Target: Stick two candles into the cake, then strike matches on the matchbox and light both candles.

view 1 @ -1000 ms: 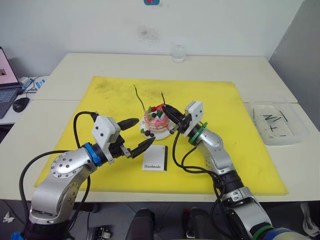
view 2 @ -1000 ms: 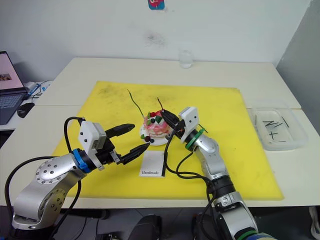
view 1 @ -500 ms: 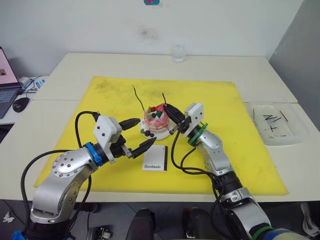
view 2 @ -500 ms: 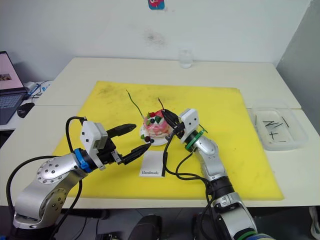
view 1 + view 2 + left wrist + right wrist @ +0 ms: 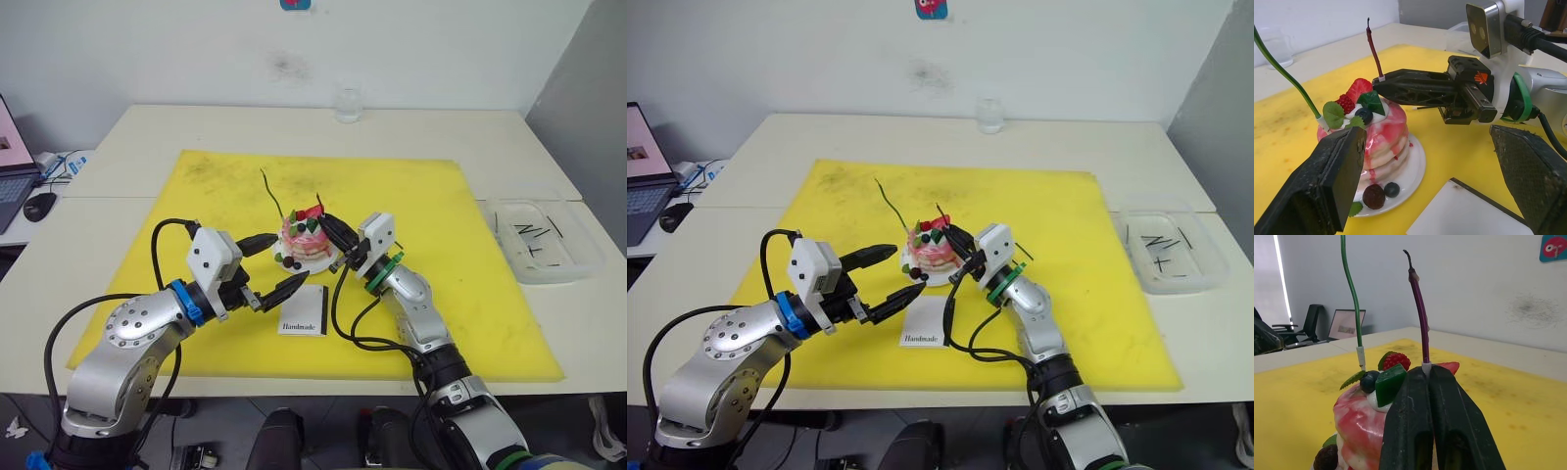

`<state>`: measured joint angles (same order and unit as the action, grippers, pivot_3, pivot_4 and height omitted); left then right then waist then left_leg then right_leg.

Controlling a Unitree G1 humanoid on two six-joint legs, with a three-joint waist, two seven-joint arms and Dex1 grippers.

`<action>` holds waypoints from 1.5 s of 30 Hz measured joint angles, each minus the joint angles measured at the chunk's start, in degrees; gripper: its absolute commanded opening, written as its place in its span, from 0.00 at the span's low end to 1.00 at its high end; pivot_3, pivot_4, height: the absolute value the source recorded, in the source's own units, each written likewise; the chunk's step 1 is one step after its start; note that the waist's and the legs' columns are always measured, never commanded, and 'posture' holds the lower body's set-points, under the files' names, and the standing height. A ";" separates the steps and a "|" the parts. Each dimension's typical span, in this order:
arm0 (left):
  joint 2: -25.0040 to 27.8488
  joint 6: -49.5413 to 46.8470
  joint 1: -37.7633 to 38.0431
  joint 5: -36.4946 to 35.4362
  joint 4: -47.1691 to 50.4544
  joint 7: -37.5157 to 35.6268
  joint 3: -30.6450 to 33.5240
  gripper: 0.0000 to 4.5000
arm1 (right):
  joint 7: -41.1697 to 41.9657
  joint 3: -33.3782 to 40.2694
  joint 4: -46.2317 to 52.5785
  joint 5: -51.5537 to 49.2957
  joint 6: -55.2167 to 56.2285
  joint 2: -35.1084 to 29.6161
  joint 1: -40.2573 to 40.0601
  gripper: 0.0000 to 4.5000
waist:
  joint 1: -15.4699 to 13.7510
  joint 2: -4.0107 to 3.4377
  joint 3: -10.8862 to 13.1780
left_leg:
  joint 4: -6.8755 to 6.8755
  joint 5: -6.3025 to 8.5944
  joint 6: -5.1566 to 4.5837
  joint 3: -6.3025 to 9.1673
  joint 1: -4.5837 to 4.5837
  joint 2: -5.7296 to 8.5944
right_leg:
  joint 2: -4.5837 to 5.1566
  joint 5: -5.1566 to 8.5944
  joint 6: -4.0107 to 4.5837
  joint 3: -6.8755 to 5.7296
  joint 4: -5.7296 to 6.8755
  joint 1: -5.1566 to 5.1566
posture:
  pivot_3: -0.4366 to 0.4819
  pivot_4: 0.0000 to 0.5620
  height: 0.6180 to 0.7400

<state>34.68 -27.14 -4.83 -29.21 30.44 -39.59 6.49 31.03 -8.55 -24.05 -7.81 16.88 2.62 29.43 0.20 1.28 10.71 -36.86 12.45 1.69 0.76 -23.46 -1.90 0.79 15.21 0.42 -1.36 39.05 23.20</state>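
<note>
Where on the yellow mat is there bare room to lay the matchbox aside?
Free: the yellow mat between the cake and the clear tray, and its far strip toward the glass. Crowded: around the cake, both grippers and the matchbox.

The right claw (image 5: 1429, 377) hides the foot of the red candle (image 5: 1419, 303) and part of the cake (image 5: 1359, 423). The green candle (image 5: 1350, 293) runs off the wrist pictures' edge. Sticks in the tray (image 5: 537, 237) are too small to tell apart.

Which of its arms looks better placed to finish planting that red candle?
The right. Its tool is shut on the red candle over the cake, while the left tool hangs open beside it.
</note>
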 measured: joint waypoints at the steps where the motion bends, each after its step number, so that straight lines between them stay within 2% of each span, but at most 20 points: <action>1: 0.00 0.00 0.00 0.00 0.00 0.03 -0.01 1.00 | -0.02 0.00 0.00 -0.01 0.10 0.09 -0.28 0.01 | 0.00 0.00 0.00 | 0.01 0.00 0.00 -0.01 0.01 0.00 | 0.00 0.00 0.00 0.02 0.00 0.00 | 0.48 0.27 1.00; 16: -0.15 0.00 0.21 0.06 0.06 0.18 -1.06 1.00 | 1.16 -0.23 1.42 -1.26 -2.59 1.00 -1.83 0.01 | 0.16 0.01 0.00 | 0.27 0.00 0.00 -0.79 0.46 -0.05 | -0.01 -0.04 -0.07 0.69 0.00 -0.04 | 0.48 0.27 1.00; 19: -0.25 0.01 0.21 0.10 0.06 0.19 -1.35 1.00 | 0.19 -0.10 2.16 -1.26 -3.76 1.32 -1.84 0.15 | 0.23 0.01 0.00 | 0.33 0.00 0.00 -0.86 0.47 -0.15 | -0.01 -0.04 -0.07 0.73 -0.01 -0.01 | 0.48 0.27 1.00; 23: -0.35 0.06 0.19 0.19 0.06 0.18 -1.82 1.00 | -0.19 -0.69 4.74 -1.05 -5.48 0.98 -1.87 0.49 | 0.24 0.01 0.00 | 0.37 0.00 0.00 -0.90 0.47 -0.24 | -0.08 -0.04 -0.07 0.74 -0.03 0.01 | 0.48 0.27 1.00; 24: -0.36 0.07 0.19 0.20 0.05 0.19 -1.82 1.00 | -0.19 -0.79 5.43 -0.96 -5.76 0.89 -1.87 0.53 | 0.24 0.01 0.00 | 0.38 0.01 0.00 -0.91 0.47 -0.27 | -0.10 -0.04 -0.07 0.73 -0.03 0.01 | 0.48 0.27 1.00; 37: -0.88 -0.65 -0.60 0.61 -0.05 0.99 -2.12 1.00 | 0.35 -1.68 19.11 -1.75 -15.67 -4.83 -4.37 0.53 | 0.21 0.01 0.00 | 0.45 0.01 0.01 -1.05 0.53 -0.73 | -0.61 -0.08 0.07 0.73 -0.05 0.06 | 0.48 0.27 1.00; 39: -0.58 -4.80 -1.01 -2.20 -0.08 1.69 -1.23 1.00 | 0.76 -1.50 22.96 -2.27 -18.10 -7.37 -5.44 0.53 | 0.17 0.01 0.00 | 0.48 0.01 0.01 -1.06 0.52 -0.74 | -0.62 -0.07 0.08 0.70 -0.06 0.06 | 0.48 0.27 1.00; 44: 4.24 -26.00 -3.44 -22.30 -2.51 3.91 6.69 1.00 | 1.71 1.07 35.08 -3.14 -28.53 -17.57 -9.94 0.53 | 0.18 0.04 0.02 | 0.51 0.01 0.01 -1.04 0.52 -0.74 | -0.63 -0.06 0.08 0.69 -0.10 0.08 | 0.48 0.27 1.00; 45: 5.11 -28.47 -4.11 -24.69 -3.42 4.21 7.97 1.00 | 1.91 1.47 36.45 -3.50 -29.87 -18.80 -10.41 0.49 | 0.20 0.05 0.02 | 0.51 0.01 0.01 -1.03 0.53 -0.74 | -0.63 -0.06 0.08 0.69 -0.10 0.08 | 0.48 0.27 1.00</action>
<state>39.79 -55.61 -8.95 -53.89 27.01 -35.38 14.46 32.94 -7.09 12.40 -11.31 -12.98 -16.18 19.02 0.40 1.33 10.73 -36.35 12.46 1.70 -0.27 -22.93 -2.64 0.17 15.15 0.50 -0.67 38.95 23.29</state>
